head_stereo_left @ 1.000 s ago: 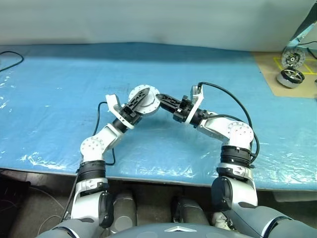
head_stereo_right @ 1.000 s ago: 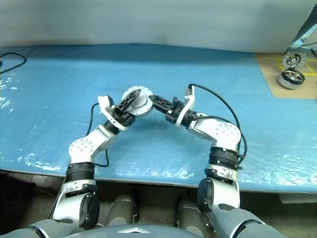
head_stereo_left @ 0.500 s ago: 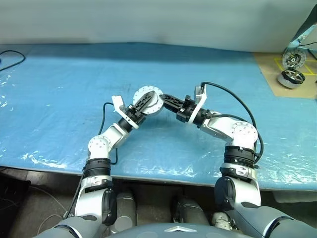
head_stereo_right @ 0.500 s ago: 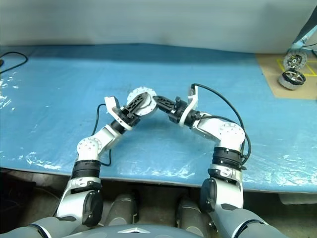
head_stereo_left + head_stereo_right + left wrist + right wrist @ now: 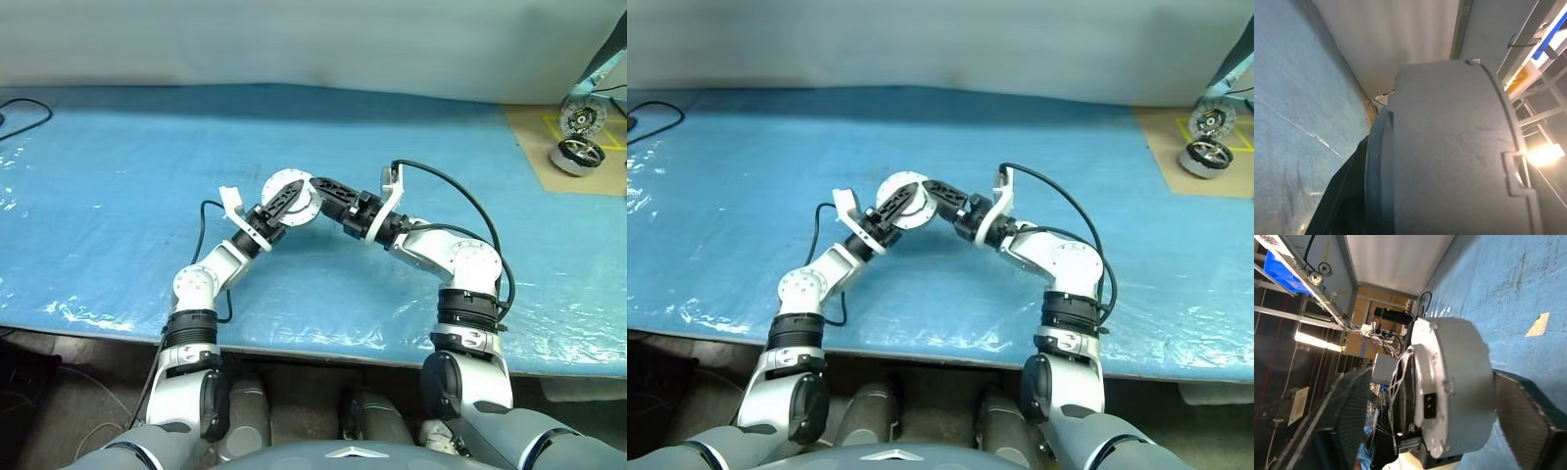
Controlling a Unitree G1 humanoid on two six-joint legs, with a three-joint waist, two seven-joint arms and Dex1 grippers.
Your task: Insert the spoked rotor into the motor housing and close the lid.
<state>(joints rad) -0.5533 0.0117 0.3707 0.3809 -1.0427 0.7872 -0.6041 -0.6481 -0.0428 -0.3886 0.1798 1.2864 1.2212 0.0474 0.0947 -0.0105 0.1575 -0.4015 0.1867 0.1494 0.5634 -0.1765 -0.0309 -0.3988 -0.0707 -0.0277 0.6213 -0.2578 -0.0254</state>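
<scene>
Your left gripper [image 5: 284, 203] is clamped on the motor housing [image 5: 292, 199], holding it above the middle of the blue table [image 5: 118, 186]; in its wrist view the grey housing sits right against the camera. Just to the right, your right gripper [image 5: 328, 191] has its 2 fingers [image 5: 1528, 423] spread wide on either side of the housing, apart from it. Far right, on a brown sheet [image 5: 554, 147], stand the lid [image 5: 579, 118] and the spoked rotor [image 5: 575, 154].
</scene>
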